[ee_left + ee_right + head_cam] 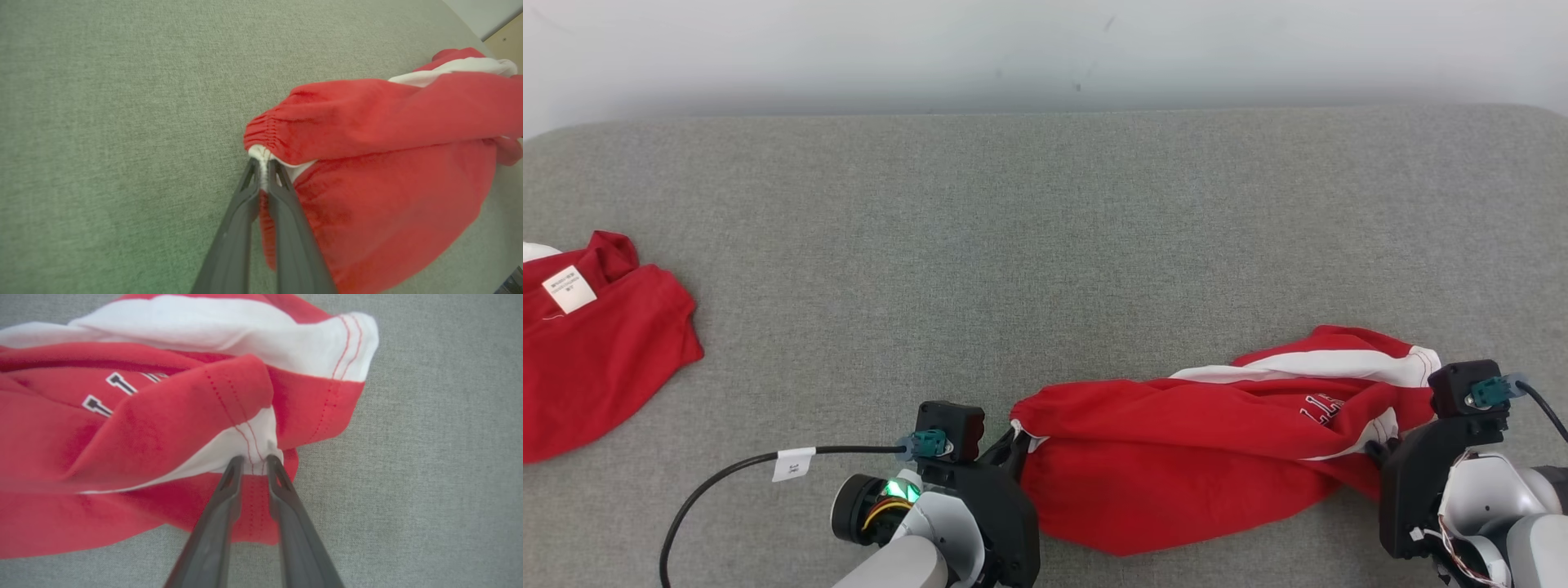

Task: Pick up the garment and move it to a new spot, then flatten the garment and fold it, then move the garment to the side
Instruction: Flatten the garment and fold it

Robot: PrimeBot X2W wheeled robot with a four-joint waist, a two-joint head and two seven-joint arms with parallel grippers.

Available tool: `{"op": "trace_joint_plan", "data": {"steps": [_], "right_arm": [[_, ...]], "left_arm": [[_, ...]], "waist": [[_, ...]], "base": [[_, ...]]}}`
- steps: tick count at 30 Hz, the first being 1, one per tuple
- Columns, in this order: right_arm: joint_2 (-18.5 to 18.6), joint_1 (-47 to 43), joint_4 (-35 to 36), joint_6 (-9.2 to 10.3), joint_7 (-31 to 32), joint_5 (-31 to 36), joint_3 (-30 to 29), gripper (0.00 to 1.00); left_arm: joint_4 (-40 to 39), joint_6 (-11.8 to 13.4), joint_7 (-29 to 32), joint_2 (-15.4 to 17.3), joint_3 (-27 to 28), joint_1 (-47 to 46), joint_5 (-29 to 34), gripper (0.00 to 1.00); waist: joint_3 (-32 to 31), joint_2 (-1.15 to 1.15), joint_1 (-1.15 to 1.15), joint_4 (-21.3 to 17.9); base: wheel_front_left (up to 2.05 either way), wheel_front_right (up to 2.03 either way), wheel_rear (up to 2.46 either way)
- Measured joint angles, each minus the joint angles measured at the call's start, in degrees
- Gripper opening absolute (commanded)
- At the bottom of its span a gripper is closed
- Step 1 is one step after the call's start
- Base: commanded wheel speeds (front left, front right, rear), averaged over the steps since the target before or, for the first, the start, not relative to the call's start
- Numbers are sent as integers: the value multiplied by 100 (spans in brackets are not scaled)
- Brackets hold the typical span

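The garment (1176,441) is red with white stripes and dark lettering, and it lies bunched in a long roll near the front edge of the grey padded surface (1013,245). My left gripper (1015,433) is at its left end. In the left wrist view the left gripper (263,163) is shut on a white edge beside the gathered red waistband of the garment (388,163). My right gripper (1376,447) is at the right end. In the right wrist view the right gripper (255,459) pinches a stitched white-and-red hem of the garment (163,428), with cloth bunched between its tips.
A second red garment (596,359) with a white label (569,288) lies at the far left. A black cable (735,469) trails left from my left wrist. A white wall (1045,49) borders the surface at the back.
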State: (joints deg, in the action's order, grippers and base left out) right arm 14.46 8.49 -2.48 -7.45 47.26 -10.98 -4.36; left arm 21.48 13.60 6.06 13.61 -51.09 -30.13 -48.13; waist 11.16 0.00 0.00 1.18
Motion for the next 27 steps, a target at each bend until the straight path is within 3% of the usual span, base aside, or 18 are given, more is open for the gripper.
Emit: {"op": "trace_joint_plan", "data": {"steps": [4,5,6,7,8,9,10,11,14,15,21,27], "right_arm": [[15,42,-36,0,-178,48,-47,28],[22,69,-19,0,-235,67,-43,35],[26,94,-1,0,-286,67,-36,62],[30,105,4,0,-299,67,-25,74],[30,106,2,0,-301,67,-8,75],[32,105,2,0,-320,67,9,84],[41,107,2,0,-328,67,18,87],[49,116,-3,0,-335,67,31,79],[57,136,-34,0,-332,67,54,69],[64,144,-53,0,-328,67,70,49],[58,207,-125,0,-337,67,126,45],[83,222,-143,0,-385,100,188,4]], "left_arm": [[2,1,0,19,2,-16,-16,0],[2,2,0,23,4,-16,-23,0],[1,5,0,27,4,-16,-30,0],[0,10,0,30,4,-16,-30,0],[-2,11,1,33,4,-16,-30,0],[-3,12,1,36,3,-16,-31,0],[-7,21,2,37,2,-16,-32,0],[-11,22,2,38,1,-16,-35,0],[-21,27,8,40,-3,-16,-36,0],[-27,27,8,41,-7,-16,-36,0],[-53,49,10,65,-11,-23,-38,0],[-68,55,10,83,-10,-23,-47,0]], "waist": [[2,0,0,-11],[2,0,0,-15],[1,0,0,-20],[1,0,0,-26],[1,0,0,-32],[2,0,0,-37],[3,0,0,-41],[5,0,0,-43],[11,0,0,-45],[14,0,0,-43],[48,0,0,-29],[66,0,0,-24]], "base": [[0,0,0],[0,0,0],[0,0,0],[0,0,0],[0,0,0],[0,0,0],[0,0,0],[0,0,0],[0,0,0],[0,0,0],[0,0,0],[0,0,0]]}}
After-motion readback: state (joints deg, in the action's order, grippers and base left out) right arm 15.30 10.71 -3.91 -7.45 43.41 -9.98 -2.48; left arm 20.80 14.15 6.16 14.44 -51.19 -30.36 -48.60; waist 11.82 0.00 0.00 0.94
